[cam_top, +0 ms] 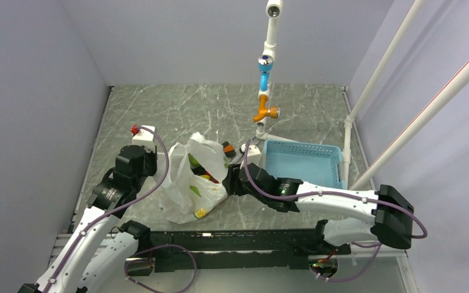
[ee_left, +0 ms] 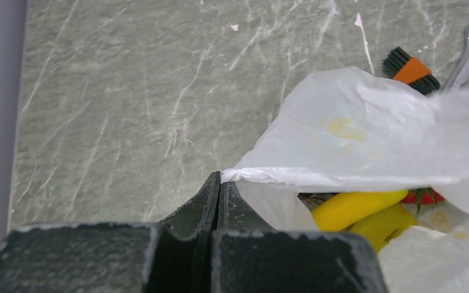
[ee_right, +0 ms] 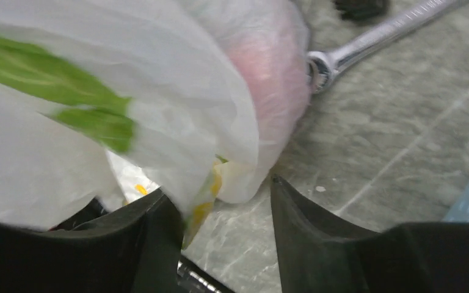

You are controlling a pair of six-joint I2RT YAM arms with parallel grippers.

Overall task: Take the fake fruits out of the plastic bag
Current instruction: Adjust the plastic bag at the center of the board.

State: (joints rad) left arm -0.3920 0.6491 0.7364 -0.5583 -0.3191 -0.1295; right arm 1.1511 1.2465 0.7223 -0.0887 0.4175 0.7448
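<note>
The plastic bag (cam_top: 189, 180) lies crumpled in the middle of the table, mouth held open. My left gripper (cam_top: 159, 160) is shut on the bag's left rim (ee_left: 293, 177) and holds it up. Inside the mouth I see the yellow banana (ee_left: 348, 207), another yellow fruit (ee_left: 381, 227) and a red fruit (ee_left: 424, 196). My right gripper (cam_top: 231, 182) is open at the bag's right side; the bag (ee_right: 159, 116) hangs over its left finger, with a pinkish round fruit (ee_right: 272, 79) showing through the film. The grape bunch is hidden.
A light blue slotted basket (cam_top: 304, 162) stands right of the bag. A silver wrench (ee_right: 378, 33) and an orange-and-black brush (ee_left: 410, 70) lie behind the bag. A pipe with an orange tap (cam_top: 265, 113) hangs at the back.
</note>
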